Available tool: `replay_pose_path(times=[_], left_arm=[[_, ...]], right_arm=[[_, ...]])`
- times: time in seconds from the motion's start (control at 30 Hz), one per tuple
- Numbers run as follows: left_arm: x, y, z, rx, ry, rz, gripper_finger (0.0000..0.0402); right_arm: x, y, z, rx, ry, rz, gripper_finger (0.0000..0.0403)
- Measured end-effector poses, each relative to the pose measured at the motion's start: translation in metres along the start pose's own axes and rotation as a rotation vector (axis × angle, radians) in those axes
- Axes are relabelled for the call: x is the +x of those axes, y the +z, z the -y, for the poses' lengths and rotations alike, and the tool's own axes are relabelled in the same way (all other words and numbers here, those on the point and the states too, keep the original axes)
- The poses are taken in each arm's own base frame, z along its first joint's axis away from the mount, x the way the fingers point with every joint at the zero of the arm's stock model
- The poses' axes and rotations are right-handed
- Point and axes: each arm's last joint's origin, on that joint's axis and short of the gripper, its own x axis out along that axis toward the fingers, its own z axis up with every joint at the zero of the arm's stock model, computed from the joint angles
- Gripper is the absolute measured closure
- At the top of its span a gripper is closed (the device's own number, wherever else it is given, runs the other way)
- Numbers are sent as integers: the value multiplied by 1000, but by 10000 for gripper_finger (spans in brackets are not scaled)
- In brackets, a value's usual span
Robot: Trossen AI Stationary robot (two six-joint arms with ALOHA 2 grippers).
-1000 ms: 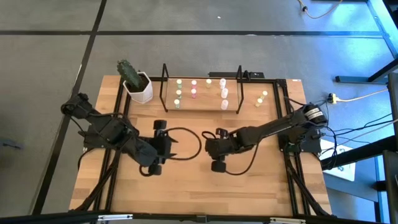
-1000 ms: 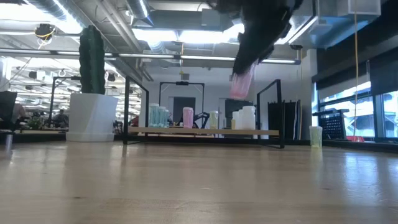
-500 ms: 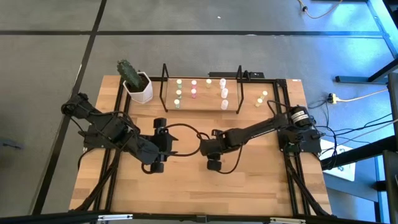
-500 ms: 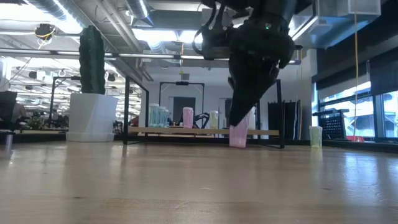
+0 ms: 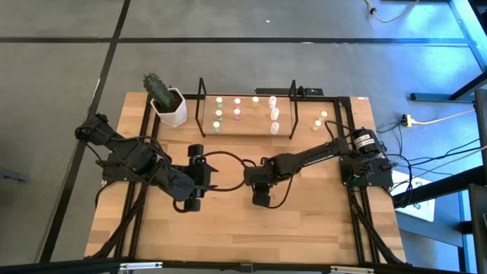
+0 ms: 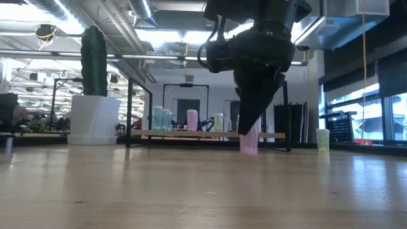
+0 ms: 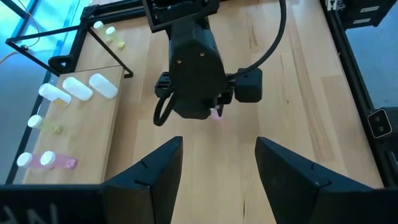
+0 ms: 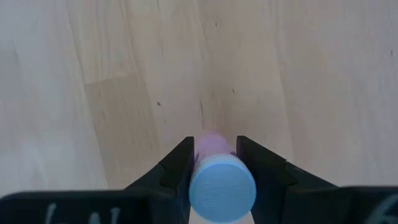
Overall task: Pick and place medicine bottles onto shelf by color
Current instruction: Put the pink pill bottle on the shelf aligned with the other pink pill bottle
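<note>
The right gripper (image 6: pixel 249 147) points straight down at the middle of the light wooden desk (image 5: pixel 228 228), clamped on a small pink cylindrical medicine bottle (image 6: pixel 248 141) whose base sits at or just above the desk surface. In the right wrist view its two dark fingers (image 8: pixel 177 168) press the bottle's sides, and bare wood lies all round them. The right arm stretches in low from the desk's right edge, bent at the elbow. Beyond the gripper, toward the far edge, stands the low black wire shelf with a wooden floor (image 5: pixel 283 131), carrying green, pink, yellow and white bottles in rows; it is well apart from the held bottle. Two more small bottles (image 5: pixel 319 120) lie outside the shelf's right end. The left gripper (image 5: pixel 214 180) waits just beside the right one, jaws parted and empty, its arm reaching in from the left edge.
</note>
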Motion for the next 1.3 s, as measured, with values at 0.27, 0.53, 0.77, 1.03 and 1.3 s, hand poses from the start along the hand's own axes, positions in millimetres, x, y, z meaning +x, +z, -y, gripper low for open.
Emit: replay_pose_path(times=[0.27, 0.53, 0.77, 1.03, 1.3], left_arm=[[0, 0, 0, 0, 0, 0, 206], [0, 0, 0, 0, 0, 0, 206], [0, 0, 0, 0, 0, 0, 206], [0, 1, 0, -3, -1, 5, 206], [0, 1, 0, -3, -2, 5, 206]], right_arm=[[0, 2, 4, 35, -5, 2, 277], [0, 2, 4, 32, -5, 3, 220], [0, 3, 5, 30, -15, 13, 201], [-1, 2, 5, 30, -20, 12, 201], [-15, 9, 3, 30, -29, -9, 201]])
